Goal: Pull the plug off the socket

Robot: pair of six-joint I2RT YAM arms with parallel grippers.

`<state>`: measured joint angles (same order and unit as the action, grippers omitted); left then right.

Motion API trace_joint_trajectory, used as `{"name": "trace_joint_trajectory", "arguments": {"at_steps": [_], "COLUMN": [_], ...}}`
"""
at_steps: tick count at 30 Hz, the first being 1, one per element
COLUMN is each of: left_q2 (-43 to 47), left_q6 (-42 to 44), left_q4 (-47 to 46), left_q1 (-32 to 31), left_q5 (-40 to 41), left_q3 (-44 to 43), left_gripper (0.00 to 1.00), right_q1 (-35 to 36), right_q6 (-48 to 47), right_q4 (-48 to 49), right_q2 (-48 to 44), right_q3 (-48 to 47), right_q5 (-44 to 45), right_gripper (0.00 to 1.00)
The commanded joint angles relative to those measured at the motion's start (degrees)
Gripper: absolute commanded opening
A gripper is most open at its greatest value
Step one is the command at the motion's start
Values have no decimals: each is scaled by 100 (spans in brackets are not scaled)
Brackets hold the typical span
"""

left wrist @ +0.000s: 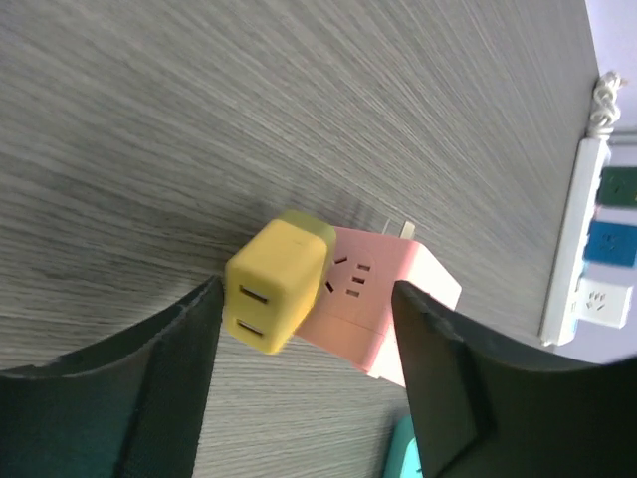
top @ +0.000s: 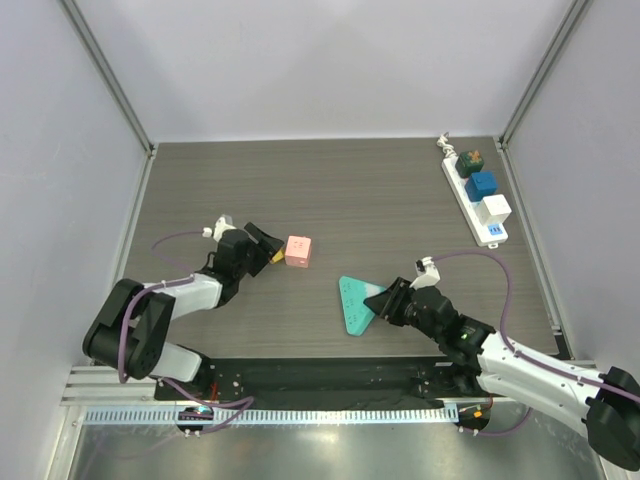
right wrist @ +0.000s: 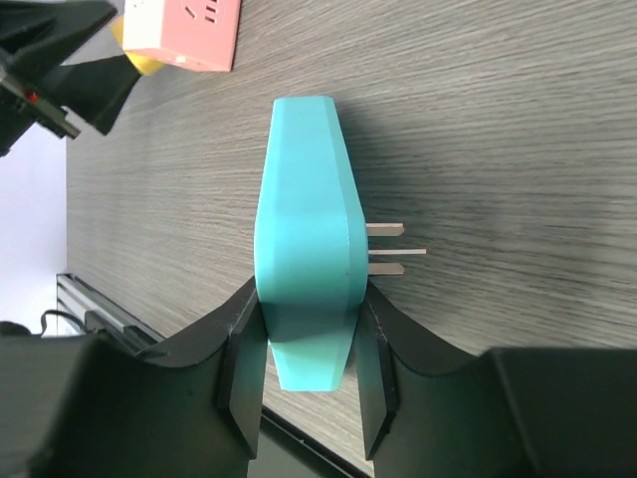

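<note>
grey wood-grain table (top: 400, 190); the white socket (top: 461, 187) lies along its far right edge, well apart from both arms.
left gripper (left wrist: 305, 299) is spread around a yellow plug (left wrist: 277, 287) that sits against a pink cube (left wrist: 388, 299); whether the two are joined is hard to tell. right gripper (right wrist: 309, 319) pinches the teal block (right wrist: 304, 229), its prongs (right wrist: 386, 249) free. open board lies between the cube and the socket. the socket's plugs (top: 481, 185) show small, and the left wrist view cuts the strip off.

table (top: 400, 190): matt wood-grain | teal block (right wrist: 304, 229): smooth plastic, metal prongs (right wrist: 386, 249) | socket (left wrist: 563, 259): smooth plastic
</note>
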<state>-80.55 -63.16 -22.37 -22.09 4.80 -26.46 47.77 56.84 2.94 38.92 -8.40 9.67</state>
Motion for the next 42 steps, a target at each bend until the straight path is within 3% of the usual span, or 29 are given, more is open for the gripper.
{"name": "trace_joint_trajectory", "arguments": {"at_steps": [1, 8, 13, 22, 28, 32, 36, 42], "left_q2": [-215, -128, 355, 1542, 1666, 1499, 1473, 1411], "left_q6": [-223, -92, 101, 330, 706, 1050, 1314, 1806], "left_q4": [-471, 478, 1681, 2719, 3167, 3432, 3389, 3362], "left_q1": [29, 38, 29, -32, -76, -94, -85, -94], "left_q5": [74, 83, -31, -111, -207, -313, -339, -313], "left_q3": [18, -140, -421, -817, -1614, -2144, -2188, -2127], "left_gripper": [71, 93, 95, 97, 98, 98, 99, 98], "right_q1": [-13, -13, -109, -338, -1137, -2103, -2929, -3704], "right_q6": [-42, 117, 125, 196, -269, -691, -999, -1113], "right_q4": [58, 93, 31, -126, -566, -453, 179, 831], "right_q2": [28, 256, 196, 89, 590, 1344, 3064, 4561], "right_q3": [-302, -293, -276, -302, -837, -1608, -2419, -3526], "right_q5": [-220, -71, -79, -440, -896, -1651, -2170, -2645], "right_gripper": [1, 1, 1, 1, 1, 1, 1, 1]}}
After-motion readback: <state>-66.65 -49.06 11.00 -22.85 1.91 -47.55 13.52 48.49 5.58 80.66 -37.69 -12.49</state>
